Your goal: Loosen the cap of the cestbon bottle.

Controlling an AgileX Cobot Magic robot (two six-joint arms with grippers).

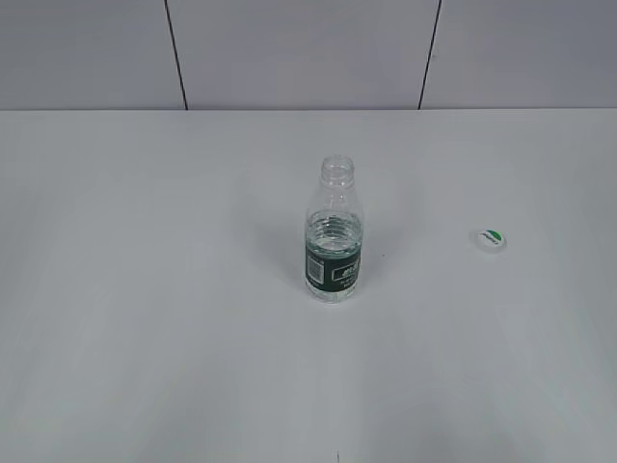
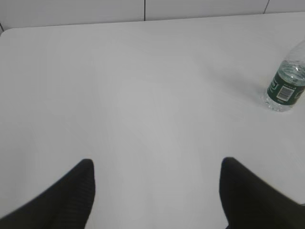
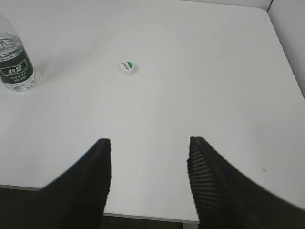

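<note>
I see the cestbon bottle (image 1: 335, 231) standing upright and uncapped near the middle of the white bench (image 1: 145, 289). The cap (image 1: 489, 238) lies flat on the bench, well apart to the bottle's right. My left gripper (image 2: 157, 191) has its jaws wide and empty, the bottle far ahead to their right. My right gripper (image 3: 149, 176) jaws are spread and empty; the cap lies ahead, slightly left.
</note>
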